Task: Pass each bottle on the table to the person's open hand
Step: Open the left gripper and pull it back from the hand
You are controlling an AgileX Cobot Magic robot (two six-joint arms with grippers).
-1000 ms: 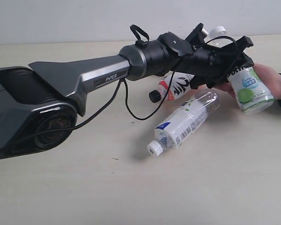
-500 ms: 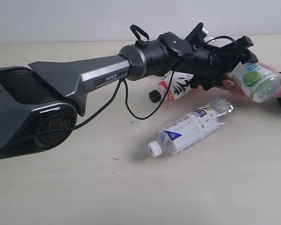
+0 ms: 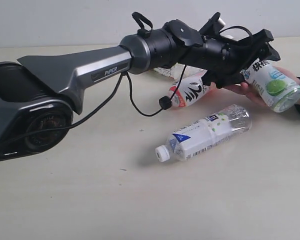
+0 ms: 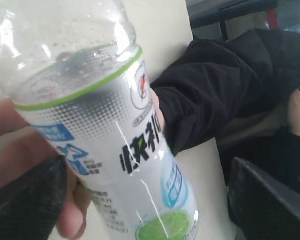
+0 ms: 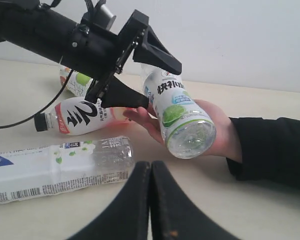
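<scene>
The pale worktop (image 3: pixel 90 200) has wide free room across the lower half of the exterior view. At the upper right, the left claw (image 3: pixel 256 67) stands wide apart around the green-and-white bottle (image 3: pixel 272 87). This bottle is clear with a lime picture and rests in the person's hand (image 5: pixel 217 130). Below it lies the blue-and-white bottle (image 3: pixel 205 134), and to its left the red-and-white bottle (image 3: pixel 190 92) with a black cap. The right claw (image 5: pixel 151 170) has its fingers pressed together.
</scene>
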